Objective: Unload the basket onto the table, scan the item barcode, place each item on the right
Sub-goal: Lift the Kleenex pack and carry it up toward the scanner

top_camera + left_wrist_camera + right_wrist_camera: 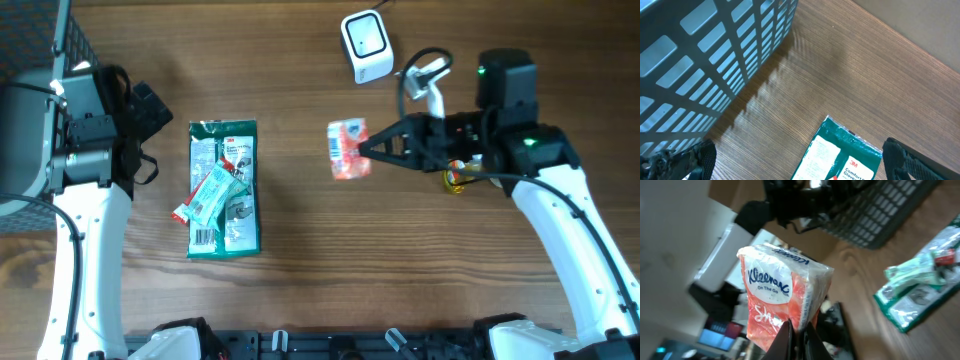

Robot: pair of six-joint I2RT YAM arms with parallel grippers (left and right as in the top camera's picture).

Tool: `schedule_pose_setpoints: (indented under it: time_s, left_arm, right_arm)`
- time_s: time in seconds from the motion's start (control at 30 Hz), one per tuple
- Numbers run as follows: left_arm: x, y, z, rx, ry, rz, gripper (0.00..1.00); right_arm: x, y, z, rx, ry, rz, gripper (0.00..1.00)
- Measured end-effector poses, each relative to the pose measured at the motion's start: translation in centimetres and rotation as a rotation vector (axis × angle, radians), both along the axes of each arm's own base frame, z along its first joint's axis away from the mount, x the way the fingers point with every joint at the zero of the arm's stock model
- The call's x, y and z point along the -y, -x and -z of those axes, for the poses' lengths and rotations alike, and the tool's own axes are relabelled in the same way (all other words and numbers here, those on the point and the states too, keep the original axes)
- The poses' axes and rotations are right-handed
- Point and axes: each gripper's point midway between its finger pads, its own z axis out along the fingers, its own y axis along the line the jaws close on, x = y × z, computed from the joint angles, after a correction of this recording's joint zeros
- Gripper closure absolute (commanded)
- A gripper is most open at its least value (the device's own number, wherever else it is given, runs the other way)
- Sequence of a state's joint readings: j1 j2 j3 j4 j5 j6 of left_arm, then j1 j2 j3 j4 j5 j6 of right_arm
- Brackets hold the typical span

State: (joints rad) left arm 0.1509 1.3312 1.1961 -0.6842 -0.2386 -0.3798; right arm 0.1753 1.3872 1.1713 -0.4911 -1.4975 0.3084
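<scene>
Overhead: tissue pack (348,148) is held above the table (300,290), right of centre and nearer the far edge than the near one. Right jaws are pressed together on one edge of the pack, pinching it. Right wrist view shows the pack standing up from the pinch, Kleenex logo face toward that camera. A barcode shows in the overhead view, on the pack's upward face, at the end away from the jaws. White scanner (365,45) sits at the far edge, near the pack but apart from it.

Step in hand looks like presenting the pack to the scanner. Best to carry it toward the far edge, turn the wrist so the barcode face meets the scanner window flat, then hold steady with the pinch off the code. The wrapper is soft and the pinch thin, so it may sag or swing; go slow.

Right arm (560,210) reaches in from the near right corner, wrist laid level and pointing toward the left edge. Left arm (85,200) sits by the left edge, left jaws spread wide and empty, beside the glove packet (224,190) and near the basket (70,40) in the far left corner.
</scene>
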Motion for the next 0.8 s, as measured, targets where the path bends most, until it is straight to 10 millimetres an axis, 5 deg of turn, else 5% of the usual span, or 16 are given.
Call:
schedule_pose_setpoints:
  time_s: [0.2, 0.8]
  left_arm:
    - [0.0, 0.0, 0.0, 0.0, 0.0, 0.0, 0.0]
    - [0.0, 0.0, 0.0, 0.0, 0.0, 0.0, 0.0]
  right_arm:
    - [1.6, -0.4, -0.7, -0.053, -0.034, 0.013, 0.96]
    - [1.6, -0.4, -0.7, -0.068, -0.033, 0.014, 0.96]
